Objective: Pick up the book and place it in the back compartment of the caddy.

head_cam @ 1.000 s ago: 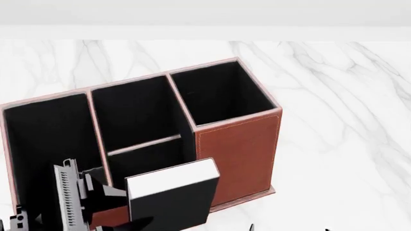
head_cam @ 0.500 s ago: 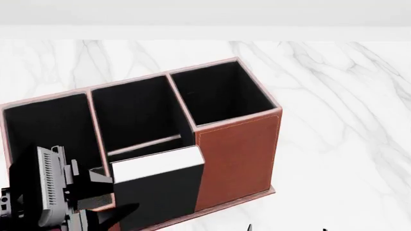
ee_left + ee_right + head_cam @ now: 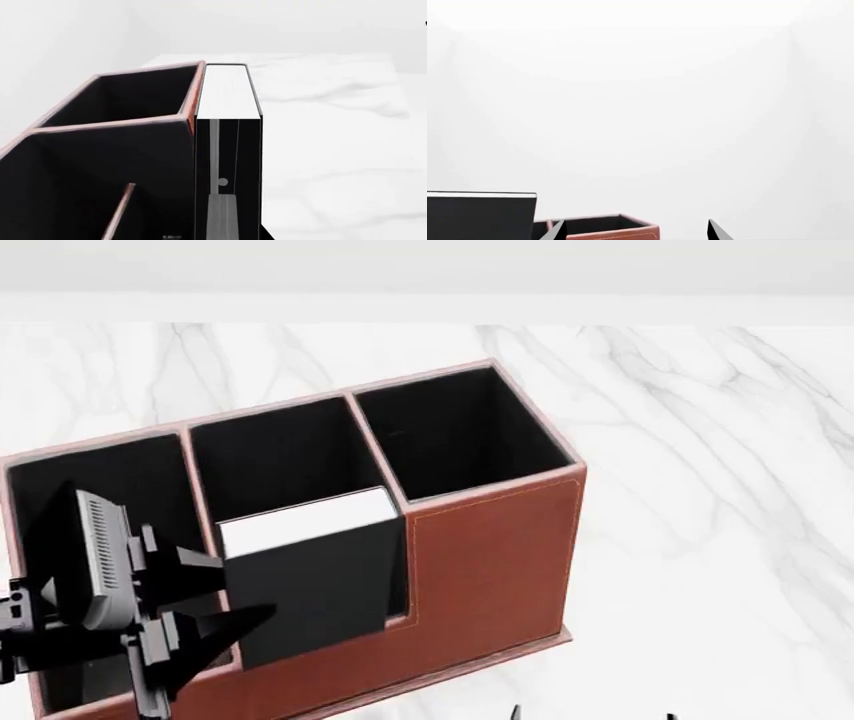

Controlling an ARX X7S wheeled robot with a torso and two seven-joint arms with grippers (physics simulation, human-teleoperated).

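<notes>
On the marble table (image 3: 694, 490), the left gripper (image 3: 220, 625) has its jaws clamped on the book (image 3: 314, 585), upright above the caddy (image 3: 494, 560); right jaws spread, empty.

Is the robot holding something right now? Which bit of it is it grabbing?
Yes. The left end effector grips the black book by its lower side edge, above the caddy. The right end effector holds nothing.

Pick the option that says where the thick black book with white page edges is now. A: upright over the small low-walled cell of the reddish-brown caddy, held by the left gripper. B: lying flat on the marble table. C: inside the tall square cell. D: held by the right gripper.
A: the thick black book with white page edges stands upright at the small low-walled cell of the reddish-brown caddy, with the left gripper at its side.
</notes>
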